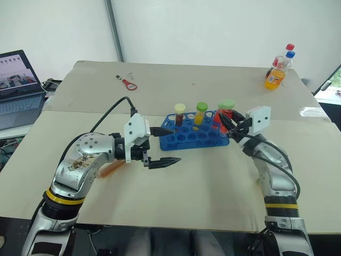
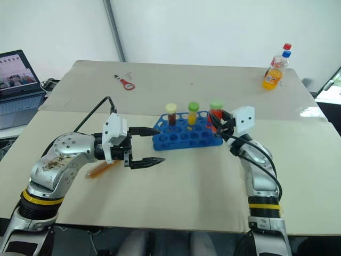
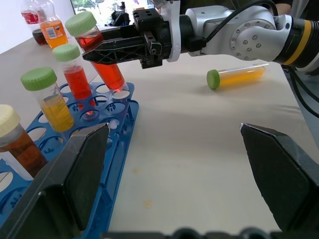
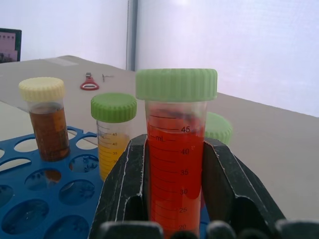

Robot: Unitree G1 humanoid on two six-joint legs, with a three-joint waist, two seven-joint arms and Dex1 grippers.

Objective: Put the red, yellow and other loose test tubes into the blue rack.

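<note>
Left eye view shows the blue rack (image 1: 194,134) sitting mid-table, with the left gripper (image 1: 164,146) just beside its left end, jaws spread wide and nothing between them. One finger sits level with the rack's near-left corner, the other lower down over bare table.

The right gripper (image 1: 225,121) is at the rack's right end, clamped on a red tube (image 4: 175,164) with a green cap. In the right wrist view the two black fingers squeeze the tube from both sides, and it stands about upright. In the left wrist view that same tube looks tilted, with its bottom tip right at a hole near the rack's far edge; can't tell if it's actually in yet.

Already standing in the rack: a brown tube (image 1: 179,114) with a cream cap, a yellow tube (image 1: 200,113) with a green cap, and a second red tube (image 3: 75,74) with a green cap, right behind the held one.

One more orange tube (image 3: 237,77) with a green cap lies on its side on the table, loose, close by the left arm's forearm.

At the back of the table: two bottles (image 1: 278,68) at the right corner, a little red tool (image 1: 128,82) towards the left. A laptop (image 1: 18,88) sits off to the left.
</note>
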